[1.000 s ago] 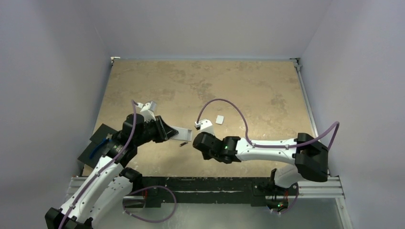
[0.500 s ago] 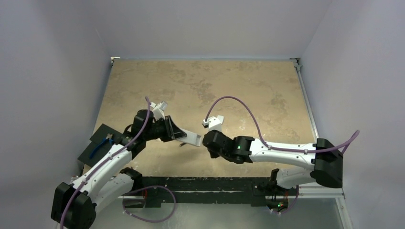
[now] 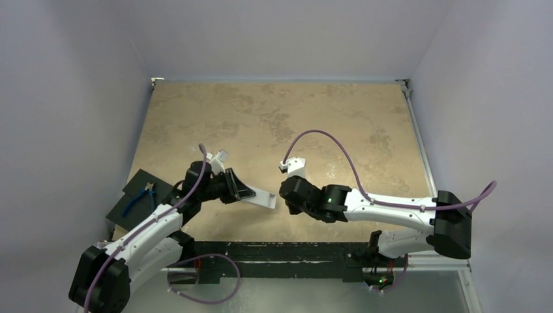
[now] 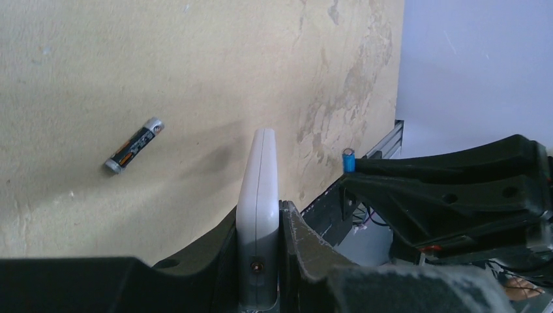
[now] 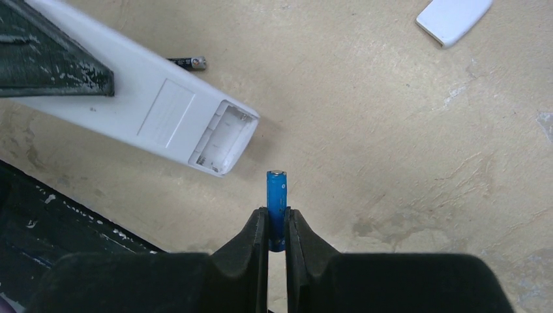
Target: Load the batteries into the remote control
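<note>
Remote control (image 5: 140, 104) held just off counter (image 3: 274, 111) by left gripper (image 4: 259, 222), jaws pinched on its two broad faces near one end, thin side edge turned up toward left wrist camera. Plain white back facing right wrist camera, battery bay uncovered at free end, its corner pointing toward right gripper (image 5: 276, 220). Blue battery (image 5: 276, 195) standing lengthwise between right gripper's fingertips, jaws almost closed on its lower part, upper half poking out past them. Narrow strip of bare counter showing between battery's top and bay's nearest corner; no contact. Black battery (image 4: 134, 145) flat on counter, well off to left of remote control in left wrist view, open surface on every side of it; in right wrist view, peeping out from behind remote control's long edge. Small white cover piece (image 5: 454, 18) flat on counter at upper right of right wrist view, well apart from both grippers. From above, both grippers nose to nose in near half of counter, not far from front rail (image 3: 274, 251). Wide run of counter behind them up to far wall (image 3: 280, 39). Blue-handled pliers (image 3: 138, 199) on dark mat (image 3: 124, 210) at near left corner, beside left arm. Right arm's elbow out by counter's right edge.
</note>
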You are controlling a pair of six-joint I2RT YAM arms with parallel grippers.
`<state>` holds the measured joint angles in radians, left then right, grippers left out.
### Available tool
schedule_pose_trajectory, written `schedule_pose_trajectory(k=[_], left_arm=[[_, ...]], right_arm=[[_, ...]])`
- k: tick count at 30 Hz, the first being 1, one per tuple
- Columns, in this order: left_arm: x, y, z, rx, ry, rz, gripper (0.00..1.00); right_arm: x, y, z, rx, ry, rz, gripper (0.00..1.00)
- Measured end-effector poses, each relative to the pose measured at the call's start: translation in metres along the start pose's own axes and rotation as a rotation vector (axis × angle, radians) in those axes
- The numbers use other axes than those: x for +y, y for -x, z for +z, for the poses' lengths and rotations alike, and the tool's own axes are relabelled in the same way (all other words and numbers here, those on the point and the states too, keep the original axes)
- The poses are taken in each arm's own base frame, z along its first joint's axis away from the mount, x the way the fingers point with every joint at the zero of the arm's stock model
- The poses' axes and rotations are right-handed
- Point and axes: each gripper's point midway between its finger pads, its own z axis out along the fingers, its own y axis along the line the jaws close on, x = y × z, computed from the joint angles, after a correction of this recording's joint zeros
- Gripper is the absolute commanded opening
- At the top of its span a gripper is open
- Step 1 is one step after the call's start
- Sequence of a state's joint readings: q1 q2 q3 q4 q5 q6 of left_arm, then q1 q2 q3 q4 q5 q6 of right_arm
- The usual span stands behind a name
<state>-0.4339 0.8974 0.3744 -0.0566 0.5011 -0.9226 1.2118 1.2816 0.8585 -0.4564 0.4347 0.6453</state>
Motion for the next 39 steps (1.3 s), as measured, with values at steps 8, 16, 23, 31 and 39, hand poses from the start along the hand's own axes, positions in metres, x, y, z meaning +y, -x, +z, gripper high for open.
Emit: schedule_pose_trajectory(k=[8,16,23,31,39], left_arm=[[0.015,-0.012,0.003,-0.045,0.019,-0.091,0.0],[0.027,-0.022,0.009,-0.069,0.058,-0.159,0.0],[0.028,-0.031,0.015,-0.088,0.058,-0.193,0.13],[0.024,-0.038,0.019,-0.104,0.063,-0.208,0.32],[0.037,-0.052,0.02,-0.09,0.126,-0.217,0.51]], right_arm=[[-0.005,0.001,0.003,0.006,-0.01,0.011,0.02],[-0.006,-0.004,0.007,0.022,-0.007,0.008,0.03],[-0.005,-0.011,0.013,0.039,-0.004,0.002,0.03],[-0.007,-0.017,0.018,0.055,0.002,0.003,0.03],[-0.006,-0.015,0.019,0.049,0.008,0.007,0.04]])
